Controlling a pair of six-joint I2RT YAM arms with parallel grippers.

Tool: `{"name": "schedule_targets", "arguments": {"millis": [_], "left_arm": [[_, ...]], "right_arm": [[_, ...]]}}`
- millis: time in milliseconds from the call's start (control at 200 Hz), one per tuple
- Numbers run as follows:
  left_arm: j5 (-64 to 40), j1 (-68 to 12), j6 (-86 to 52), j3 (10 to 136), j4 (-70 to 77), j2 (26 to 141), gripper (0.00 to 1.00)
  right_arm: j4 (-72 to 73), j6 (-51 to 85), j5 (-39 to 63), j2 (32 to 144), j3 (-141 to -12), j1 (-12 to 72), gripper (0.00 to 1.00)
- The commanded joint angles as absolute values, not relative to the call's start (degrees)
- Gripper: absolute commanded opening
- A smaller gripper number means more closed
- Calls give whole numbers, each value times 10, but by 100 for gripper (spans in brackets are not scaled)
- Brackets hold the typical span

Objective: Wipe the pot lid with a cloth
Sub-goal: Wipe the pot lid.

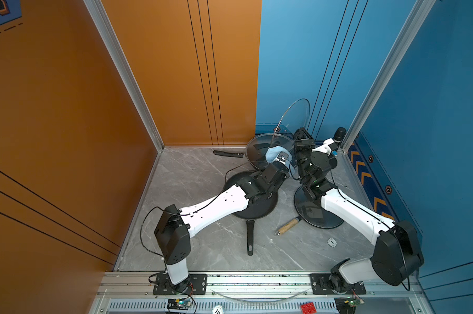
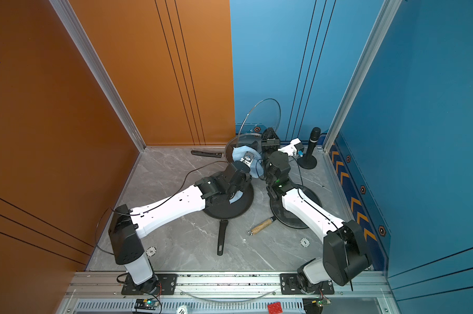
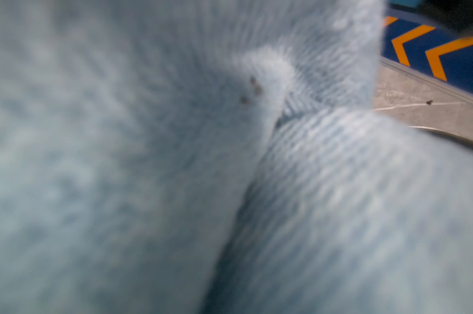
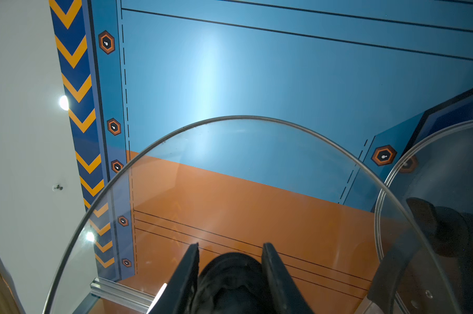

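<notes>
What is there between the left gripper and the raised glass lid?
The blue cloth, clamped in the left gripper, lies between it and the lid, as both top views show; it also fills the left wrist view.

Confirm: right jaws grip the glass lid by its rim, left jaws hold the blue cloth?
Wrong on the rim: the right wrist view shows the right jaws closed on the black knob of the glass lid. The left jaws do hold the blue cloth.

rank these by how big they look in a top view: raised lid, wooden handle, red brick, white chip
1. raised lid, tilted
2. wooden handle and red brick, about alike: handle longer, brick broader
3. white chip
</notes>
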State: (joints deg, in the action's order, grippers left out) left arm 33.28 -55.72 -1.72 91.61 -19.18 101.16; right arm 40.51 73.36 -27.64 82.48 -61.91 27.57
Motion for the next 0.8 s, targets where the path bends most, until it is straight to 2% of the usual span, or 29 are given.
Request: {"name": "schedule_targets", "arguments": {"millis": [0,135,370,621,796], "left_arm": [[357,-585,49,937,-204,995,0],[328,-591,69,935,-194,959,0],[335,-581,91,946,-131,901,0],[353,-539,138,996,-84,915,0],[406,-513,146,1015,-65,932,0]], "right_arm": [[421,658,-302,787,-658,277,0],[411,640,-315,799,-660,279,0],[408,571,-290,821,-674,294,0],[401,486,-229,812,-673,326,0],[395,423,-224,798,-671,356,0]]}}
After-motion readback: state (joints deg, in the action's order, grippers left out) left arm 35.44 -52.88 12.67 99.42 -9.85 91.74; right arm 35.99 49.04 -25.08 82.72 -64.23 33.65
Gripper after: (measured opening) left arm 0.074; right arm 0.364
